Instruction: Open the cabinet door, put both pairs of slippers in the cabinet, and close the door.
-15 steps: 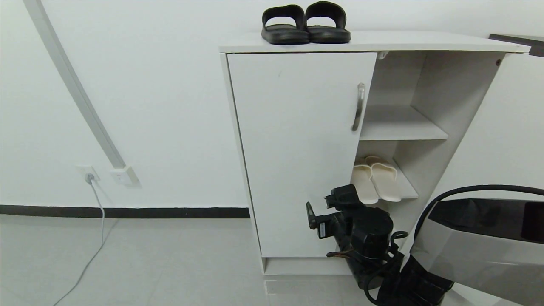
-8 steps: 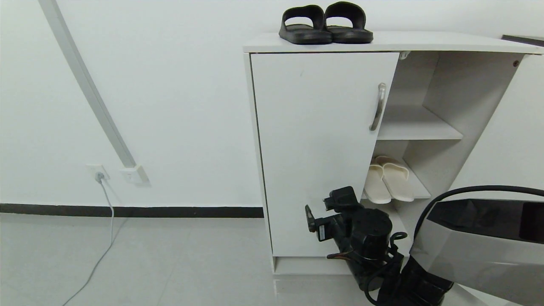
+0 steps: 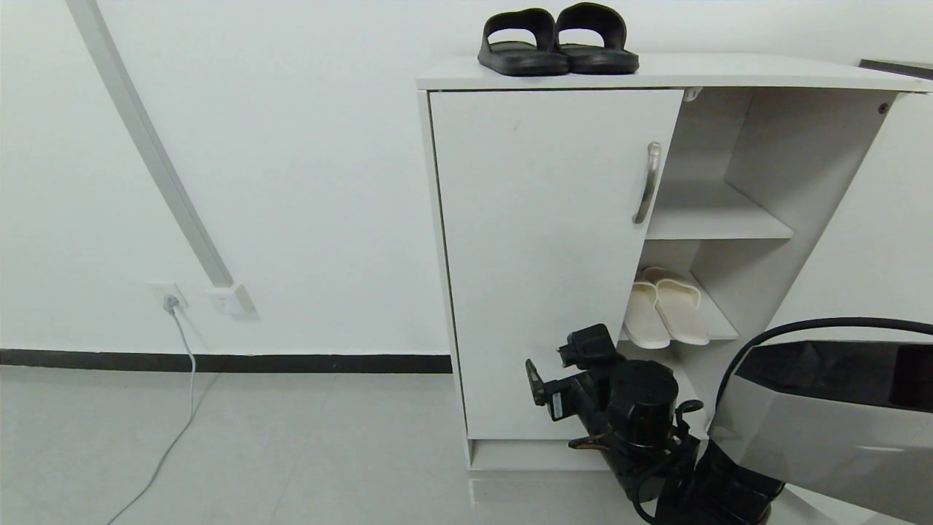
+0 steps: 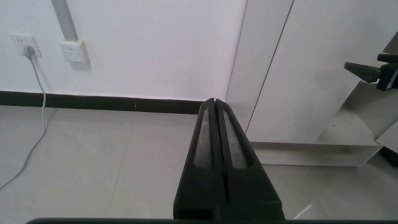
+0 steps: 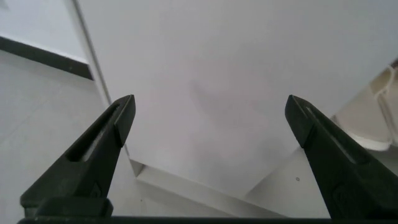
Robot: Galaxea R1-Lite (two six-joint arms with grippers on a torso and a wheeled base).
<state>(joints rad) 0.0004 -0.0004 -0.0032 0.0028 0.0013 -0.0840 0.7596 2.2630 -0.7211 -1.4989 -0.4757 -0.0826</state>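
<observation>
Black slippers (image 3: 558, 40) are sitting at the left end of the cabinet top (image 3: 729, 71), long axes front-to-back, well above the nearer right gripper (image 3: 561, 361), low with jaws spread; the left gripper (image 4: 214, 106) is showing jaws pressed together.

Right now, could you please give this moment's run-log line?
right door open; white slippers on lower shelf; black slippers on cabinet top; right tool open; left tool shut

Matte black grippers.
Right arm (image 3: 640, 405) carries looped black cables; left gripper (image 4: 214, 109) and right gripper (image 5: 210, 106) have long tapered fingers.
</observation>
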